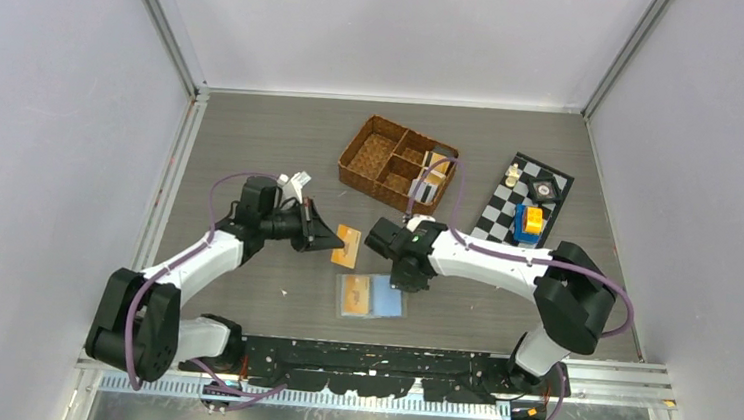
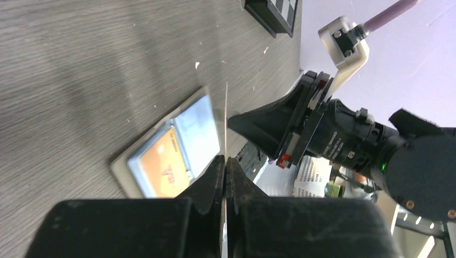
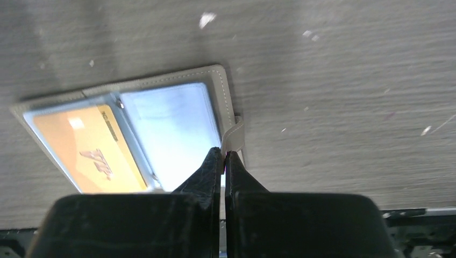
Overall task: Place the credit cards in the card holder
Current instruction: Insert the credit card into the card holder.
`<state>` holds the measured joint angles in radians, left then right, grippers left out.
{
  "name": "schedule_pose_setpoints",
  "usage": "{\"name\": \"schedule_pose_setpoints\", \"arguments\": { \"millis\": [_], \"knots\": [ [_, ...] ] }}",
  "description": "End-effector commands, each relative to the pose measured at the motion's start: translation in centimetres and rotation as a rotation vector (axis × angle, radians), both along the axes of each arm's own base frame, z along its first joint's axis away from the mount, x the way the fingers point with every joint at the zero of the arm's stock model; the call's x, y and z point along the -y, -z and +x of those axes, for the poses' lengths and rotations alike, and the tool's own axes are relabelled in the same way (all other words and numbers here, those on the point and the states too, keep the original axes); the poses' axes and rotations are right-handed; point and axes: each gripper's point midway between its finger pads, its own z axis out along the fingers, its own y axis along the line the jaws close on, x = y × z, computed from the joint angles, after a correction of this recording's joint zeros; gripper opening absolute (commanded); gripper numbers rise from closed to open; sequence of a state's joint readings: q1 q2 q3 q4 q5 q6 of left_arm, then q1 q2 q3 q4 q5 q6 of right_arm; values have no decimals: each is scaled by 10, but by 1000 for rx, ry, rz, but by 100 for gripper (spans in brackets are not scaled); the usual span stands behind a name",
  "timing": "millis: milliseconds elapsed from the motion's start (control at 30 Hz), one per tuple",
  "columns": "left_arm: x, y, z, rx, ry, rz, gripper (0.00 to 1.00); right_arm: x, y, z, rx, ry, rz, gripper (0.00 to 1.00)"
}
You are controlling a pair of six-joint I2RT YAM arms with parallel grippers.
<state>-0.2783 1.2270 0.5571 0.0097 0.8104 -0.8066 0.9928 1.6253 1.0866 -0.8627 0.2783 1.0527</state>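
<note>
The left gripper (image 2: 225,161) clamps an orange credit card (image 1: 346,246) just beyond the open card holder (image 3: 172,121); the right gripper (image 3: 223,156) is closed at the holder's tab edge.

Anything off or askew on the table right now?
Nothing spilled or damaged. The card holder lies open and flat with a sleeved orange card inside. The left end effector is shut on a loose orange card; the right end effector is shut at the holder's tab edge. Only stray white flecks dot the tabletop.
</note>
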Motion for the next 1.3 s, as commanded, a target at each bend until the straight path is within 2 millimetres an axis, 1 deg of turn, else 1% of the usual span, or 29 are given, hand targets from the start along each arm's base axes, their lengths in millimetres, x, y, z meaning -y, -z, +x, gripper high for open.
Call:
{"name": "schedule_pose_setpoints", "arguments": {
  "millis": [0,67,133,333,467,533,700,867,967,1267],
  "knots": [
    [8,-5,-13,37,92,-28,0,-32,-15,-2,52,119,141,0],
    [10,4,-22,28,98,-14,0,-31,-8,-5,53,150,158,0],
    [11,16,-33,5,104,7,0,-29,-7,-6,64,171,172,0],
    [19,41,-61,-33,92,44,0,-16,-15,-5,121,221,222,0],
    [22,53,-70,-40,61,49,0,-13,-17,-6,131,211,225,0],
    [21,59,-72,-45,44,63,0,-13,-16,-7,128,209,235,0],
    [20,63,-71,-40,22,70,0,-12,-13,-9,127,209,253,0],
    [25,64,-70,-40,28,53,0,-11,-12,-10,129,211,255,0],
    [27,68,-71,-44,36,57,0,-12,-12,-10,128,212,258,0],
    [27,78,-71,-48,31,71,0,-12,-11,-10,124,209,253,0]
  ]
}}
